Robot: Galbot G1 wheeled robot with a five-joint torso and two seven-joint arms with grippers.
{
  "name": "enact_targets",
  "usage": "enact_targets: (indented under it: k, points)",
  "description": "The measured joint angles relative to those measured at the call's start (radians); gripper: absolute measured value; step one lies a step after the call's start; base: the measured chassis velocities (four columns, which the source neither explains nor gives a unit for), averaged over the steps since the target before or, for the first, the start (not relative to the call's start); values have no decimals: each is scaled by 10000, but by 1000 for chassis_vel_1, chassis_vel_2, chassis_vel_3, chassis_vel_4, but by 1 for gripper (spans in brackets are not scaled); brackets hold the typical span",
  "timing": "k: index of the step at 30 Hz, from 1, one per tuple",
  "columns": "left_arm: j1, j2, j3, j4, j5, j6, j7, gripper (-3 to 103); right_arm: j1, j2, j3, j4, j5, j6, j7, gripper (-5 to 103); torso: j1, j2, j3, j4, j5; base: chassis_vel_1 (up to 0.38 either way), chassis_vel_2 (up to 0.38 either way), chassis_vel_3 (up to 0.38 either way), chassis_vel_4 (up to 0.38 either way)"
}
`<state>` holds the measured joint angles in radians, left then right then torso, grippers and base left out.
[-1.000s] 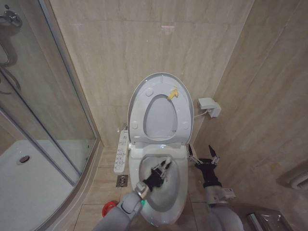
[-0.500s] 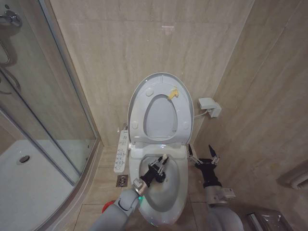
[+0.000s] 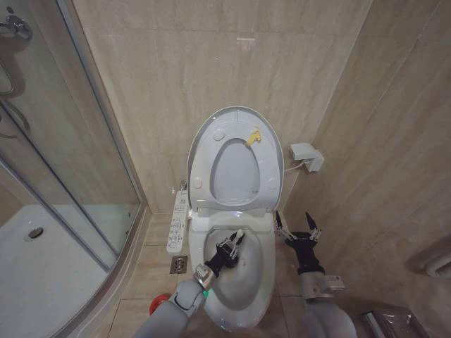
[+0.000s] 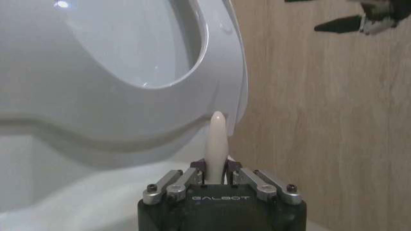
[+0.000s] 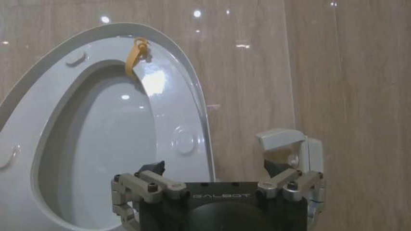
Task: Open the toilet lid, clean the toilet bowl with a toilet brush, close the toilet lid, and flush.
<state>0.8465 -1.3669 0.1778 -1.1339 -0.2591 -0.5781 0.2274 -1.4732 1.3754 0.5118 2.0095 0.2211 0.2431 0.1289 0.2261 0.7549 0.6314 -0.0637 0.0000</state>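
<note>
The bristle end of the toilet brush (image 3: 238,233) is sitting hidden below the left gripper (image 3: 232,246); its white handle tip (image 4: 216,139) is poking up out of the clamped fingers (image 4: 172,180). The left arm is reaching forward and down from the lower edge of the head view, its gripper held level above the toilet bowl (image 3: 262,271) near the rear of the basin. The toilet lid (image 3: 204,137) is standing upright against the tiled wall with the seat ring (image 3: 271,169) raised against it, leaving the bowl open above. A red holder cup (image 3: 159,303) is peeking out, partly cut off by the left arm, on the floor beside the pedestal. The right gripper (image 3: 297,227) is waiting with fingers spread wide, pointing forward in the narrow gap between bowl and side wall.
</note>
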Motion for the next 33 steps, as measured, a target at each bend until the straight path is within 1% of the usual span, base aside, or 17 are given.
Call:
enact_targets:
  k: [6,10,12,17,20,25,29,30,33]
  points:
    - [-35,-200,345,-749,-4,10,-238,21,0,0,0,0,0,0,0,100,1,0,0,-3,0,0,0,0,0]
    - [2,-407,545,-812,-10,9,-281,21,0,0,1,0,0,0,0,100,1,0,0,-2,1,0,0,0,0]
    - [43,-486,603,-586,-18,-17,-240,21,0,0,0,0,1,0,0,100,0,0,0,-2,-1,0,0,0,0]
    - [-30,-418,552,-74,-157,-138,-61,21,0,0,1,0,0,0,0,100,0,0,-1,-3,-4,0,0,0,0]
    - [-233,-136,315,335,-358,-150,41,21,0,0,0,0,0,0,0,100,0,0,0,-1,-2,0,0,0,0]
    - [-372,58,134,425,-430,-133,56,21,0,0,0,0,0,0,0,100,0,0,0,-1,-2,0,0,0,0]
    - [-352,112,123,-244,-582,-93,11,21,0,0,0,0,1,0,0,100,0,-2,0,-2,0,0,0,0,0]
    - [-352,112,123,-244,-582,-93,11,21,0,0,0,0,1,0,0,100,0,-2,0,-2,0,0,0,0,0]
    - [-225,-40,325,-725,-587,-73,-103,21,0,0,1,0,0,0,0,100,0,-2,0,-3,0,0,0,0,0]
